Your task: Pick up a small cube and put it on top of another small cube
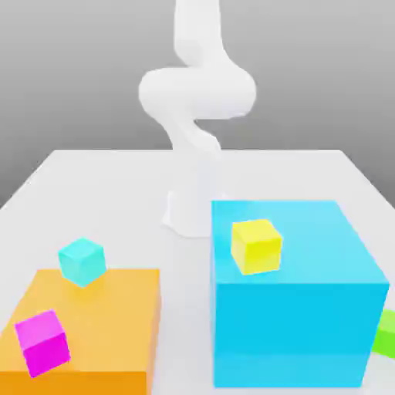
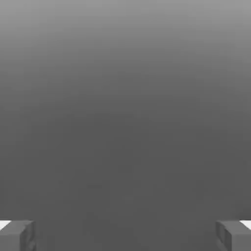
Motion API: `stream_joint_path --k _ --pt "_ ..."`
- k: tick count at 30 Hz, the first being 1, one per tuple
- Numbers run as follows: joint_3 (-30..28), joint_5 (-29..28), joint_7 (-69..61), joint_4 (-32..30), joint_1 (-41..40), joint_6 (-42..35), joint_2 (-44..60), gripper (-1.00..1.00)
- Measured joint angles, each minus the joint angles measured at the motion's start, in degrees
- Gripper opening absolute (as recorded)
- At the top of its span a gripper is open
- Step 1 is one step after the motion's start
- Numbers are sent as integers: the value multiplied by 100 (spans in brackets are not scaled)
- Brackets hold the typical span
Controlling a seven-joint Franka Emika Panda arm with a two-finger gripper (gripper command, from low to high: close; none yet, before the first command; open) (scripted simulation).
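A small lime-green cube (image 1: 386, 333) lies on the table at the exterior view's right edge, partly cut off, beside the big blue block. A small light cyan cube (image 1: 82, 261) rests at the far edge of the flat orange block (image 1: 108, 308). In the hand view my gripper (image 2: 125, 235) is open, its two grey fingertips (image 2: 17, 234) standing far apart with nothing between them, facing plain grey background. The white arm (image 1: 194, 108) rises at the back of the table, folded high above the cubes.
A large blue-cyan block (image 1: 308, 308) stands at the front right with a small yellow cube (image 1: 256, 245) on top. A small magenta cube (image 1: 43, 341) sits on the orange block's near corner. The arm's base (image 1: 185, 220) stands just behind the blue block.
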Motion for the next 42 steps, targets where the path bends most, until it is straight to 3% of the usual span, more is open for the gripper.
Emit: stream_joint_path --k 10,19,25,30,39,40,42 --pt "-231 939 -1641 92 1388 400 1965 0" --pt "156 1405 -2822 148 2205 806 3752 0" --pt "390 1161 -3149 126 2762 1176 4846 0" --pt "482 590 -3087 64 3117 1522 5661 0" --pt "87 -106 -2174 -228 3652 2570 6744 0" --pt "81 -109 -2165 -193 3655 2738 6953 -100" --pt "81 -109 -2165 -193 3655 2737 6953 -100"
